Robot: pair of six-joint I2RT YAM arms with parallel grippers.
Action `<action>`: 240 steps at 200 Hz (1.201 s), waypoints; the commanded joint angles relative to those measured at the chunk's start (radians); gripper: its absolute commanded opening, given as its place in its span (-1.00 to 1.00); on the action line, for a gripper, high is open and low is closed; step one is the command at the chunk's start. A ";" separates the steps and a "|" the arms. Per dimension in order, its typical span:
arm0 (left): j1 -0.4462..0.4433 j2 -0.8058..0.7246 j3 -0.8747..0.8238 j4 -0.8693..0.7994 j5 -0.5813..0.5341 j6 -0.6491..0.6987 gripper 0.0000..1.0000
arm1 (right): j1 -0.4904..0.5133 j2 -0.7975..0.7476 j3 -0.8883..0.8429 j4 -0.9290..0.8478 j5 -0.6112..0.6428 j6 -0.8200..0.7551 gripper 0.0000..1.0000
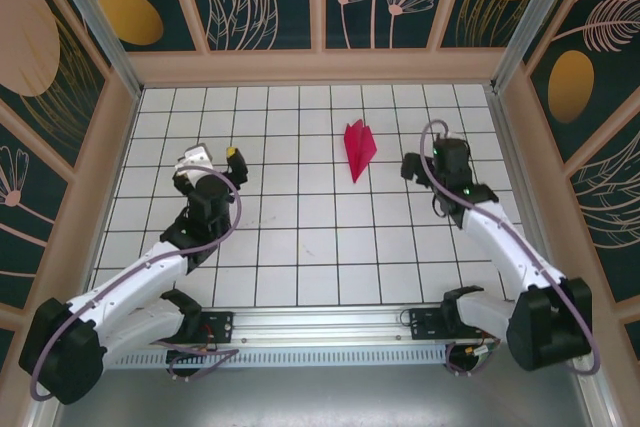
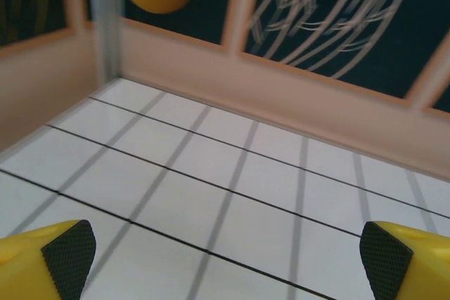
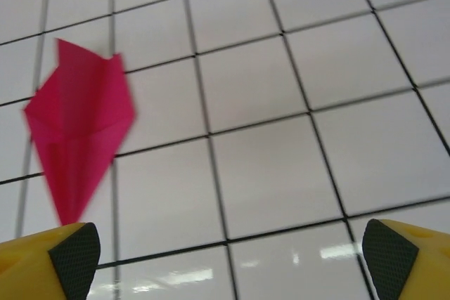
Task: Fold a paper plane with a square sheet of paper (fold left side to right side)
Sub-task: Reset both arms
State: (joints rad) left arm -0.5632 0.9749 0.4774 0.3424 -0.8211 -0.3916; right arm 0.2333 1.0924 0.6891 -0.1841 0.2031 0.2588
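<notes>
The magenta-pink paper plane [image 1: 358, 147] lies on the white grid table, folded into a narrow dart with its point toward the near edge. No gripper touches it. In the right wrist view the paper plane [image 3: 79, 138] sits at the upper left, slightly blurred, ahead of the left fingertip. My right gripper [image 1: 425, 155] is a short way to the right of the plane, and its jaws [image 3: 225, 261] are wide open over bare tiles. My left gripper [image 1: 215, 157] is at the left of the table, open [image 2: 225, 261], with nothing between its black pads [image 2: 67, 254].
Peach-coloured wooden walls [image 1: 320, 67] with dark floral panels enclose the table on three sides. A metal corner post [image 2: 105, 19] stands ahead of the left gripper. The arm bases sit on a rail [image 1: 320, 332] at the near edge.
</notes>
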 commanded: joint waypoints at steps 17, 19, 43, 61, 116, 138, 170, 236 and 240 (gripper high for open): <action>0.088 0.067 -0.084 0.204 -0.156 0.129 0.97 | -0.114 -0.078 -0.314 0.542 0.114 -0.084 0.97; 0.093 0.073 -0.089 0.211 -0.155 0.131 0.97 | -0.121 -0.076 -0.326 0.565 0.114 -0.087 0.97; 0.138 0.142 -0.123 0.269 -0.123 0.134 0.97 | -0.199 -0.031 -0.446 0.826 0.057 -0.114 0.98; 0.146 0.164 -0.148 0.405 -0.055 0.255 0.97 | -0.232 0.027 -0.493 0.978 0.005 -0.145 0.98; 0.226 0.241 -0.272 0.625 0.081 0.316 0.97 | -0.254 0.229 -0.494 1.271 -0.087 -0.207 0.98; 0.256 0.257 -0.351 0.802 0.175 0.331 0.97 | -0.258 0.311 -0.497 1.390 -0.124 -0.223 0.98; 0.286 0.315 -0.361 0.926 0.295 0.383 0.97 | -0.263 0.448 -0.480 1.476 -0.183 -0.240 0.98; 0.406 0.474 -0.369 1.127 0.440 0.412 0.97 | -0.275 0.447 -0.459 1.433 -0.225 -0.237 0.98; 0.414 0.473 -0.370 1.126 0.459 0.407 0.97 | -0.276 0.448 -0.458 1.433 -0.226 -0.237 0.98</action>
State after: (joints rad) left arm -0.1982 1.4425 0.1230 1.3399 -0.4473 0.0376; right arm -0.0360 1.5391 0.2150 1.1946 0.0067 0.0315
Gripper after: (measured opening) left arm 0.985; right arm 0.988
